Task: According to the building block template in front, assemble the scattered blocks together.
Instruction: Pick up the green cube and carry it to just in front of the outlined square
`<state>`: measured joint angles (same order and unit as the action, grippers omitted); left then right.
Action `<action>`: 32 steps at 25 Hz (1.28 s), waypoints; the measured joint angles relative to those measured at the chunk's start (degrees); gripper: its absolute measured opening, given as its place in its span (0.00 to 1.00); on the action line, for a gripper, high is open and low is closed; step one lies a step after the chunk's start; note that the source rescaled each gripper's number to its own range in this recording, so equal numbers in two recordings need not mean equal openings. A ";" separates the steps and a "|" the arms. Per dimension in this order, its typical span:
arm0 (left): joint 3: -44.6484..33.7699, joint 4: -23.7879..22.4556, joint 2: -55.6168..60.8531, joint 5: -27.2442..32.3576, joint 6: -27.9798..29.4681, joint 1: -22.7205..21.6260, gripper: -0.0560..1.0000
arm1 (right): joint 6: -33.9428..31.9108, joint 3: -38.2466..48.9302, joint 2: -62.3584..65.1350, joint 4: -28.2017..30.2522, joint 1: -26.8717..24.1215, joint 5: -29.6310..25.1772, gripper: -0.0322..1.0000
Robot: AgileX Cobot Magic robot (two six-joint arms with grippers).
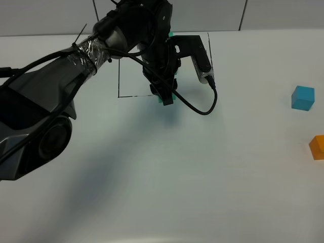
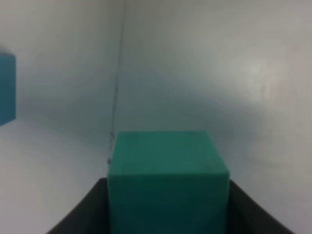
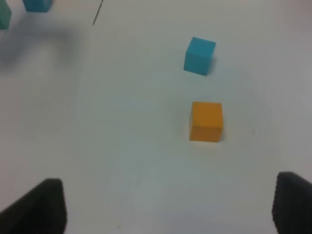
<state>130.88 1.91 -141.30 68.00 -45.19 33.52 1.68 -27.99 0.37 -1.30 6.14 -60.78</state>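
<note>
My left gripper (image 1: pixel 166 95) is shut on the teal-green cube (image 2: pixel 168 180), holding it at the front line of the black-lined rectangle (image 1: pixel 119 76). I cannot tell whether the cube touches the table. The arm hides most of the template; only a teal bit (image 1: pixel 170 34) shows at the rectangle's far side. The loose blue cube (image 1: pixel 302 97) and orange cube (image 1: pixel 317 147) lie apart at the far right. In the right wrist view the blue cube (image 3: pixel 199 56) and orange cube (image 3: pixel 206 121) lie ahead of my open, empty right gripper (image 3: pixel 170 209).
The white table (image 1: pixel 202 192) ends at a grey wall (image 1: pixel 283 15) behind. The left arm's cable (image 1: pixel 202 109) hangs low near the rectangle's right corner. A blue block face (image 2: pixel 6 87) shows at the edge of the left wrist view.
</note>
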 joint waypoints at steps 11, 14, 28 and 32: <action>0.90 2.46 -3.80 0.00 -6.83 0.00 0.05 | -0.05 0.00 0.00 0.00 0.00 0.00 0.73; 0.90 2.65 -4.41 0.00 -7.69 0.00 0.05 | -0.46 0.00 0.00 0.00 0.00 0.00 0.73; 1.41 2.59 -6.28 -1.26 -10.76 0.00 0.05 | -0.89 0.00 0.00 0.00 0.00 0.00 0.73; 1.62 2.59 -6.71 -1.36 -10.64 0.00 0.05 | -0.89 0.00 0.00 0.00 0.00 0.00 0.73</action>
<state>132.50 4.50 -148.01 66.64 -55.83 33.52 0.78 -27.99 0.37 -1.30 6.14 -60.78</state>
